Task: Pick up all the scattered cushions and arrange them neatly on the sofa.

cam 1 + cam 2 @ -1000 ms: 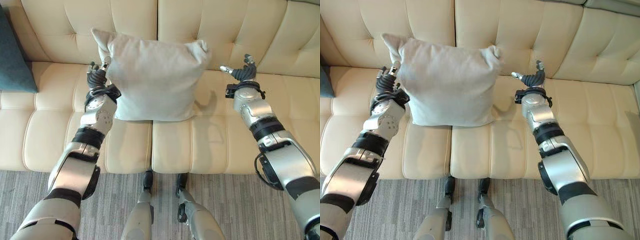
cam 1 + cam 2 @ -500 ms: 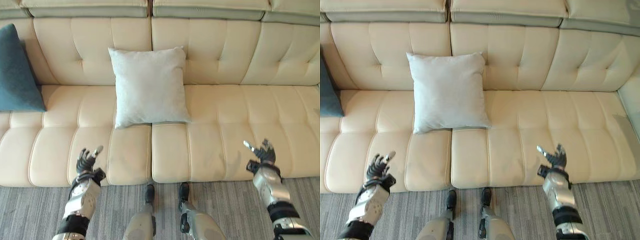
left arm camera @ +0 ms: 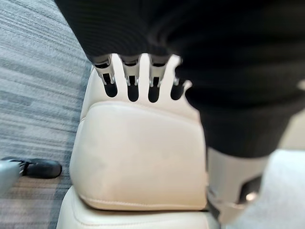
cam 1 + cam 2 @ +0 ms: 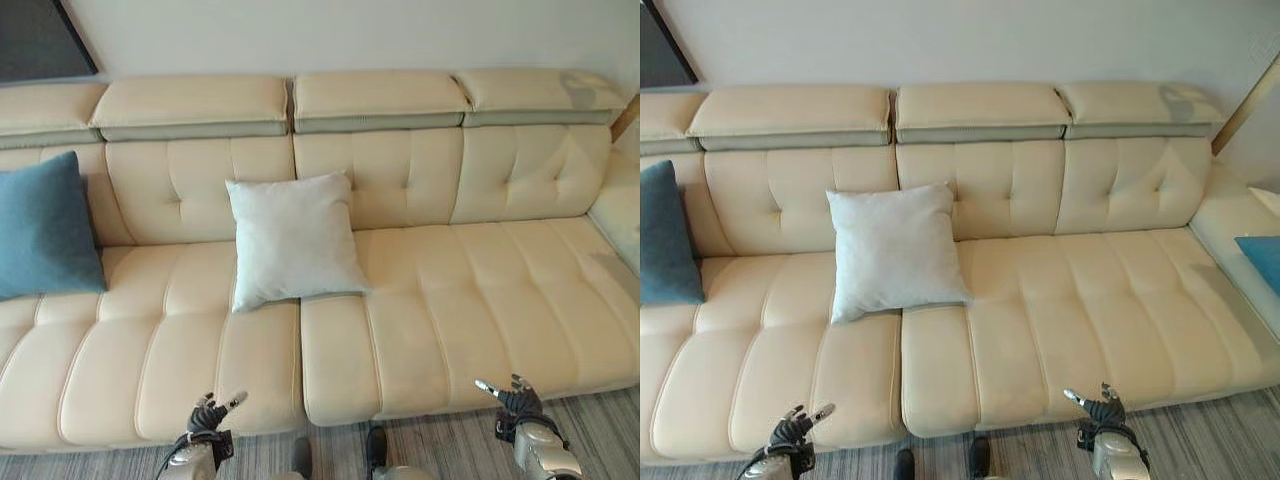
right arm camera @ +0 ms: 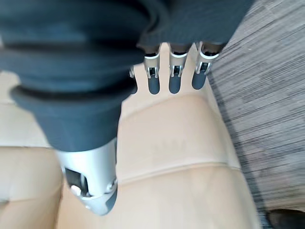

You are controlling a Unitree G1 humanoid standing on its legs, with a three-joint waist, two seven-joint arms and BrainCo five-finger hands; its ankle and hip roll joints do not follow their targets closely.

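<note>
A pale grey cushion [image 4: 293, 238] leans upright against the backrest of the cream sofa [image 4: 470, 310], near its middle. A teal cushion [image 4: 45, 225] leans on the backrest at the far left. My left hand [image 4: 207, 416] hangs low by the sofa's front edge, fingers relaxed and holding nothing. My right hand [image 4: 513, 399] is equally low at the front right, open and empty. In the wrist views the fingers [image 3: 129, 82] of the left and the fingers [image 5: 174, 71] of the right hang straight over the seat edge.
Grey striped carpet [image 4: 600, 440] runs along the sofa's front. The sofa ends in an armrest at the right, where a blue thing [image 4: 1262, 247] lies. A dark frame [image 4: 40, 35] hangs on the wall at upper left.
Both hands let go of the grey cushion and dropped back to the sofa's front edge. The camera pulled back and tilted up, so more of the sofa shows.
</note>
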